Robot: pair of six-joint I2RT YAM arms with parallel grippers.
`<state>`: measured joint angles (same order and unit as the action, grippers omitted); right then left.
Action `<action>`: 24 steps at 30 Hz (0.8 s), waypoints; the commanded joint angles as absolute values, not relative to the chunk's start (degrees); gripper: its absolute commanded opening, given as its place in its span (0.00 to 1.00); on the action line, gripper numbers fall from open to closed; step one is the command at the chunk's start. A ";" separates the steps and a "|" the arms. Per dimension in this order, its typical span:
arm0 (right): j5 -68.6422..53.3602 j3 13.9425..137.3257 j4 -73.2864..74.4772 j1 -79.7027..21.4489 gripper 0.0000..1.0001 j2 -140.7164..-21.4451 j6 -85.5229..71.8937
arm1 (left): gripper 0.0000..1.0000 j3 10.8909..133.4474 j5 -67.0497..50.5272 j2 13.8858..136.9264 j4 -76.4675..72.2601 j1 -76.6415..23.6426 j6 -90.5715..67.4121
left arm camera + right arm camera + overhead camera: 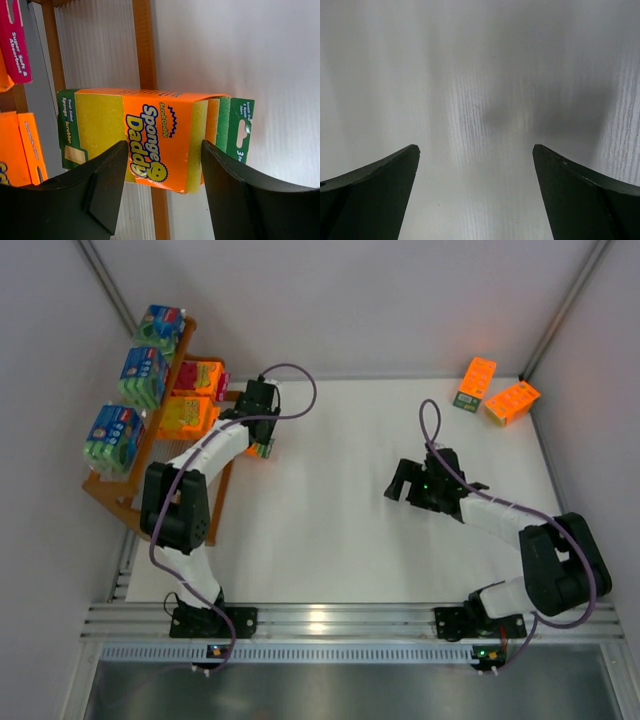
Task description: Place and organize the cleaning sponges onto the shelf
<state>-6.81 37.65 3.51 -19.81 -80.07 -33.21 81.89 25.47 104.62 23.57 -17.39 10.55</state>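
Observation:
My left gripper (164, 150) is opening over an orange cleaning sponge pack (155, 135) with a yellow sponge and green edges. From above, this gripper (262, 443) hangs beside the orange shelf (120, 483), at its lower tier. Three blue-green packs (143, 375) sit on the top tier. Two orange packs (185, 416) lie on the middle tier. Two more orange packs (476, 383) (512, 401) lie on the table at the far right. My right gripper (402, 480) stands open over bare table with nothing between its fingers (395, 170).
The shelf's orange rail (142, 45) runs behind the pack, and shelved orange packs (20, 150) show at the left edge. White walls close in on the left, back and right. A metal rail (340, 620) borders the table's near edge.

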 commanded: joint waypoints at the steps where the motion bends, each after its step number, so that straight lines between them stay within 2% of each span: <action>1: -7.12 40.60 1.50 -19.16 0.99 -81.12 -33.49 | 0.65 85.43 22.68 107.48 22.15 -14.07 12.83; 16: -8.52 44.12 1.41 -19.07 0.99 -87.80 -33.66 | 0.66 100.45 20.48 120.49 21.71 -9.93 17.40; 24: -8.79 45.79 1.93 -18.98 1.00 -89.74 -33.57 | 0.68 99.50 16.53 119.01 21.80 -9.67 17.85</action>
<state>-8.29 43.64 2.66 -19.68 -88.75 -33.58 99.33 19.92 121.34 23.03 -10.04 17.76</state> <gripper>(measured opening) 0.993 0.669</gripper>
